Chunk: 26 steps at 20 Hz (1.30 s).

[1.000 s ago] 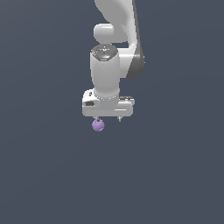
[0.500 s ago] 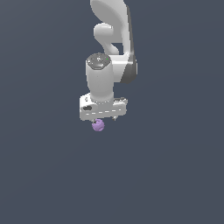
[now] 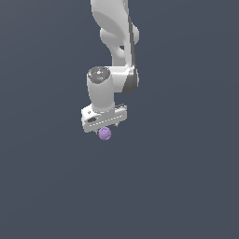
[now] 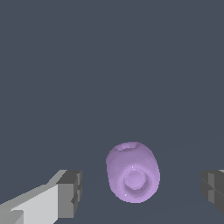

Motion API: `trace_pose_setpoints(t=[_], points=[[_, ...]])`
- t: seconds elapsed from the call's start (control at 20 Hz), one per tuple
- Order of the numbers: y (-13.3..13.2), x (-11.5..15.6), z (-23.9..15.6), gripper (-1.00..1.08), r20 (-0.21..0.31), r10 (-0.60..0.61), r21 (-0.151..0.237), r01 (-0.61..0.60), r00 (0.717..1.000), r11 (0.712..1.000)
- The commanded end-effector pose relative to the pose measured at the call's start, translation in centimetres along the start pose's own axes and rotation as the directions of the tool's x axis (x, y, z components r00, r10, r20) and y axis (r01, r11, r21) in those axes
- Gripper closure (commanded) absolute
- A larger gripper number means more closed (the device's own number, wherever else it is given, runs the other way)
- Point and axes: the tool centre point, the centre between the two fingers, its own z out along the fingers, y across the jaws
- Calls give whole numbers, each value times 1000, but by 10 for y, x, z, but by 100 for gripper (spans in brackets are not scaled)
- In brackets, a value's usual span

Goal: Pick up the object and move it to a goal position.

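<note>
Wrist view showed the gripper (image 4: 138, 188) spread wide, its dark pads (image 4: 70, 192) standing well apart from the light-purple object (image 4: 133, 171), which sat between them with clear gaps on both sides, rather nearer the one pad than the other. In the exterior view the object (image 3: 105, 134) lay just below the white gripper (image 3: 104, 126), over a plain dark ground; whether it rested on that surface could not be told. The risk, as I judged it, lay in the closing: the object was small, rounded and off-centre between the jaws, so one pad could reach it first and nudge it aside, or a shallow pinch could squeeze it out and send it rolling away.
</note>
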Motion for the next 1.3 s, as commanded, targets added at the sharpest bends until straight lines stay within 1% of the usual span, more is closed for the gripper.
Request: trace_pose_setpoints(t=[0.0,0.25,0.55,0.95,1.25], points=[[2,-8,8,-92,4,-55,2,55,999,999],[5,-20,21,-92,10,-135,7,135,991,991],[7,-29,29,-92,14,-192,11,192,981,981],[7,-31,32,-92,15,-203,12,203,979,979],[7,-32,52,-92,15,-204,12,204,979,979]])
